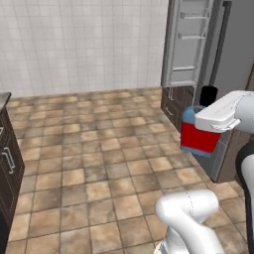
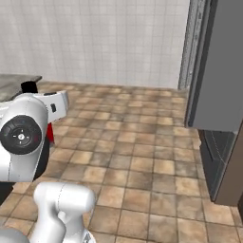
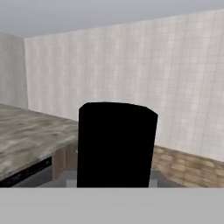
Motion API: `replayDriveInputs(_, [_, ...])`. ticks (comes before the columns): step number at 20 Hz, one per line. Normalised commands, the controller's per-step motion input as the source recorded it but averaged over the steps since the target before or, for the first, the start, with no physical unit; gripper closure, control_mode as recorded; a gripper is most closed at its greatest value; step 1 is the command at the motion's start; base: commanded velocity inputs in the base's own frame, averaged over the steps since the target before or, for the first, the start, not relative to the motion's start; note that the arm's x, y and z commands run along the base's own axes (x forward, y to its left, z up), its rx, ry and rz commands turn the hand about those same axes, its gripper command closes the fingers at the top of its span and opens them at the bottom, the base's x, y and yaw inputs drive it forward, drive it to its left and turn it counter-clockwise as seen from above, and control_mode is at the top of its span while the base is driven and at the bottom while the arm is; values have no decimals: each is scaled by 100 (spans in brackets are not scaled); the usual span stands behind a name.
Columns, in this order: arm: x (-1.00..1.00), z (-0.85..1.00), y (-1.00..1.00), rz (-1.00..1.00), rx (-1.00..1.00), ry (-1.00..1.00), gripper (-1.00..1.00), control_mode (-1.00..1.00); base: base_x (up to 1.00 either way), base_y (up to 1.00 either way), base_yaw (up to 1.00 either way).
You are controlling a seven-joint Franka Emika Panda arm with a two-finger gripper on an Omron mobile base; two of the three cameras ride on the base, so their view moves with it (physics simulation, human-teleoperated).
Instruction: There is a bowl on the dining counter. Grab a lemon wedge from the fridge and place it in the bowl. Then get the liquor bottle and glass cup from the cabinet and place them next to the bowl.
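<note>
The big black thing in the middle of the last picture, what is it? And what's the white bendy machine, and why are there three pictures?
The white bendy machine is a robot arm on a base that can drive around a pretend kitchen. Two cameras ride on the base, one behind the arm on each side, so two pictures show the same room from two sides. The third camera sits on the robot's hand.

The black thing is the cap of a liquor bottle, seen very close from the hand camera. In the left base view you can see the whole bottle: blue on top, red below. The gripper is closed around it and carries it above the tiled floor.

Behind it stands the fridge, its door open. The marbled surface on the left of the hand view is a counter.
</note>
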Motion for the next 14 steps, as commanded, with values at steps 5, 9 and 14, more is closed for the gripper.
replayDriveInputs(5, [0, 0, 0, 0, 0, 0, 100, 100, 100, 43, 2])
replayDriveInputs(9, [0, 0, 0, 0, 0, 0, 100, 100, 100, 38, 2])
replayDriveInputs(14, [0, 0, 0, 0, 0, 0, 100, 100, 100, 36, 3])
